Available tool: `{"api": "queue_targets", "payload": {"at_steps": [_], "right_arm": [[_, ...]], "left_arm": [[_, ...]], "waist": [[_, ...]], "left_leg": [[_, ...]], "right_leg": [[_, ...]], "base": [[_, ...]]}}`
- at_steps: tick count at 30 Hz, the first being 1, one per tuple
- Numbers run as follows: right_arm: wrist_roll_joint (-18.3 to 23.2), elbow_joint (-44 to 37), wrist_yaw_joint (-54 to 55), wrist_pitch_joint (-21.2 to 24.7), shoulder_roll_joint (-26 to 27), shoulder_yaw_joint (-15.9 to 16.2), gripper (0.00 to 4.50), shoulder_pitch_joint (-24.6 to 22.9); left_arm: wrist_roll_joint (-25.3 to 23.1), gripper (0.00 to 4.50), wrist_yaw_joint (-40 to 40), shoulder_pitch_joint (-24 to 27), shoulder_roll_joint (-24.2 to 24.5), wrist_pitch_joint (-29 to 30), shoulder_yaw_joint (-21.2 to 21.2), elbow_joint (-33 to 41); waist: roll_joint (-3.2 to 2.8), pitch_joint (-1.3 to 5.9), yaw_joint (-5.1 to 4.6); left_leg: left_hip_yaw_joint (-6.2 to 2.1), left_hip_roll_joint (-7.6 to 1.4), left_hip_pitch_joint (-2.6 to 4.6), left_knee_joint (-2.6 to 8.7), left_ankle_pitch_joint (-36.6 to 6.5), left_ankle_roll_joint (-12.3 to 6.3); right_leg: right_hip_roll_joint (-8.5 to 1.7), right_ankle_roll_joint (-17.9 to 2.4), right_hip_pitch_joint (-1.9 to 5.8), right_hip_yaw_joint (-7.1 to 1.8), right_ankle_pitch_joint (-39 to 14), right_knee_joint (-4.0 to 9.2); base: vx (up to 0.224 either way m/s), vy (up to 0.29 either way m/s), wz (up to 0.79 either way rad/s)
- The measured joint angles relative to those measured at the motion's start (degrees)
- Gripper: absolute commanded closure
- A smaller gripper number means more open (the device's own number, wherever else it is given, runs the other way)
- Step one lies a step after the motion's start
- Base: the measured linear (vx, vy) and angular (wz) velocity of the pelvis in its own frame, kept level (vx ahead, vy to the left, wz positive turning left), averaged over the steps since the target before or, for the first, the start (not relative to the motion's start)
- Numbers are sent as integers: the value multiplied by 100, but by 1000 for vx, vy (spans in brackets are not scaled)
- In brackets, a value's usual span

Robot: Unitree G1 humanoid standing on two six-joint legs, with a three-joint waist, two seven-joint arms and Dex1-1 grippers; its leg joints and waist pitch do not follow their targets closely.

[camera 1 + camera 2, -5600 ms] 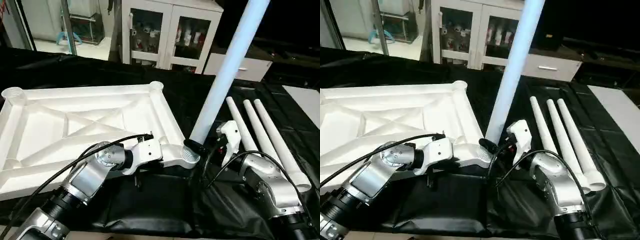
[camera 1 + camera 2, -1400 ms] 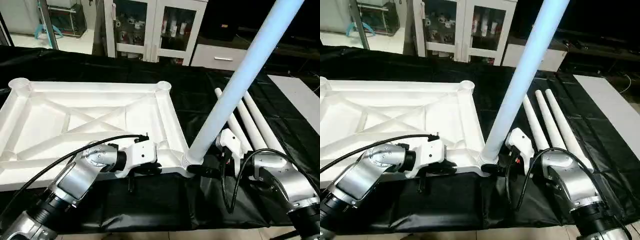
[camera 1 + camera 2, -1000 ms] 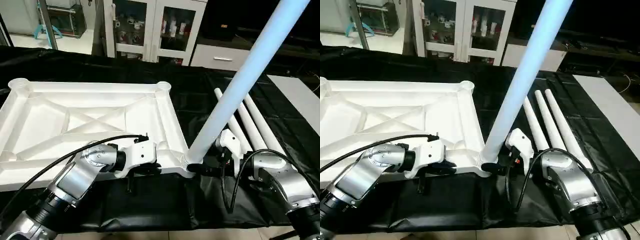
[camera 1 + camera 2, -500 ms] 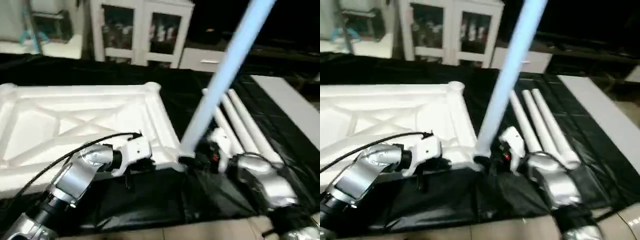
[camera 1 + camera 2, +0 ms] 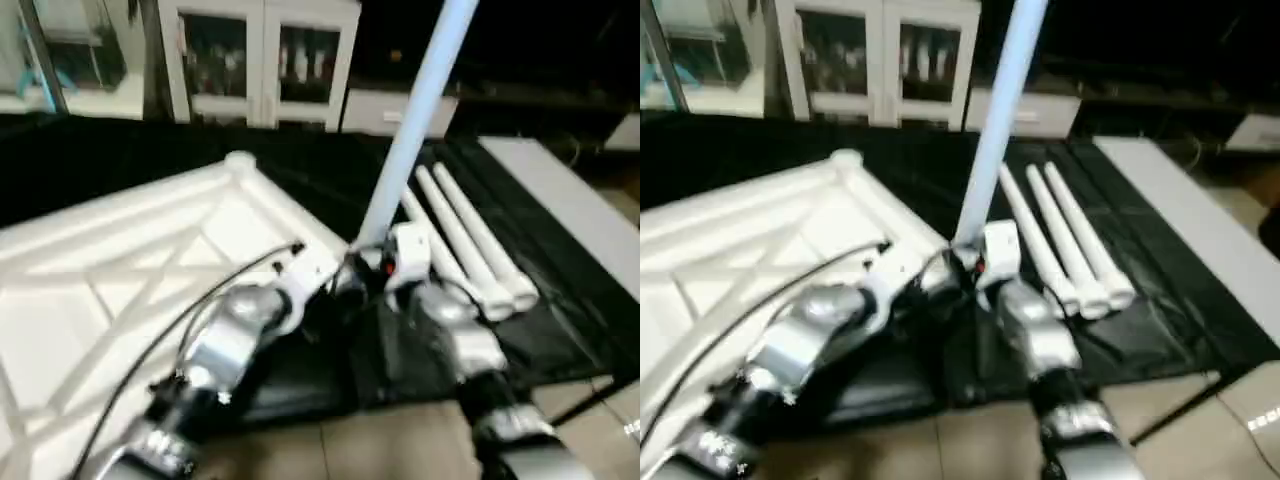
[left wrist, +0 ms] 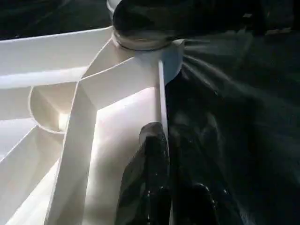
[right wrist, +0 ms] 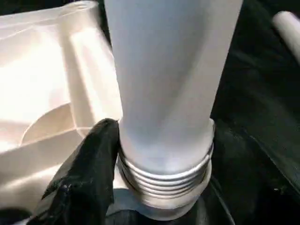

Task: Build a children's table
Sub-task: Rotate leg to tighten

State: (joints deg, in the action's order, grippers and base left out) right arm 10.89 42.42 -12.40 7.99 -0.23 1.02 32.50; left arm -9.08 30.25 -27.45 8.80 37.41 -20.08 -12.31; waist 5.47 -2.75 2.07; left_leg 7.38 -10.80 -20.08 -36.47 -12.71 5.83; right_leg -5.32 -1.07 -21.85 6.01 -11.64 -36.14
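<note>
White table top (image 5: 130,260) lying underside-up on black cloth (image 5: 560,300), one leg (image 5: 415,120) standing upright in its near corner socket, long axis leaning slightly right, right gripper (image 7: 154,187) clasping its threaded base, left gripper (image 6: 157,154) pinched onto the top's edge, three spare legs (image 5: 465,240) lying parallel beside

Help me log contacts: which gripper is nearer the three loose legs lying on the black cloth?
Right. The right gripper is at the upright leg in the corner socket, beside the three loose legs; the left gripper pinches the tabletop rim, farther away.
</note>
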Motion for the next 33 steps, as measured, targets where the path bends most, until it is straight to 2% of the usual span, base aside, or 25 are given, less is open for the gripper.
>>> {"api": "queue_targets", "payload": {"at_steps": [3,5,13,14,16,19,24,26,29,33], "right_arm": [[-6,196,201,-83,105,-68,182,150],[-18,357,256,-162,144,-90,183,246],[-68,674,223,-476,232,-173,183,380],[-62,670,165,-507,227,-177,148,365],[-53,602,53,-522,202,-176,113,310],[-10,306,-214,-495,111,-172,95,133],[133,-741,-777,-74,-242,-89,61,-250],[220,-1248,-1095,162,-573,-44,36,-427],[336,-1958,-1853,571,-1185,83,36,-803],[507,-2568,-2852,819,-1767,345,36,-1205]], "left_arm": [[-51,450,-117,-25,-11,10,6,-27],[-92,450,-163,-39,-18,27,13,-36],[-79,450,-177,-86,67,101,8,-27],[-74,450,-145,-85,88,94,3,-12],[-68,450,-66,-85,127,66,-5,5],[-14,450,84,-84,236,-53,-35,26],[48,450,373,-78,490,-250,-84,140],[79,450,594,-40,668,-431,-121,220],[168,450,1008,15,1016,-754,-183,373],[281,450,1694,76,1583,-1290,-246,502]], "waist": [[-11,-9,-10],[-7,-7,-14],[1,-11,-27],[0,-12,-26],[0,-13,-25],[-3,-16,-16],[-5,-17,27],[-3,-16,63],[-8,-14,135],[-11,-16,142]], "left_leg": [[-13,-19,-8,139,0,1],[-5,-20,-14,214,1,2],[60,-22,-20,216,2,2],[69,-24,-20,216,2,2],[78,-24,-21,216,3,2],[97,-25,-21,217,3,1],[118,-26,-20,225,84,-66],[127,-26,-22,227,84,-66],[133,-35,-40,243,95,-54],[164,-40,-48,259,107,-109]], "right_leg": [[-5,6,27,100,-3,174],[-3,5,27,116,-2,257],[-7,5,-2,74,-1,268],[-7,5,-5,68,0,268],[-7,3,-9,61,1,268],[-7,3,-15,39,41,267],[-2,40,-32,8,199,245],[3,46,-51,-18,199,204],[18,45,-86,-30,184,180],[19,21,-127,-45,141,156]], "base": [[-20,-7,0],[0,0,0],[0,0,0],[0,0,0],[0,0,0],[0,0,0],[0,0,0],[64,-15,1],[75,-12,-1],[64,-1,-3]]}}
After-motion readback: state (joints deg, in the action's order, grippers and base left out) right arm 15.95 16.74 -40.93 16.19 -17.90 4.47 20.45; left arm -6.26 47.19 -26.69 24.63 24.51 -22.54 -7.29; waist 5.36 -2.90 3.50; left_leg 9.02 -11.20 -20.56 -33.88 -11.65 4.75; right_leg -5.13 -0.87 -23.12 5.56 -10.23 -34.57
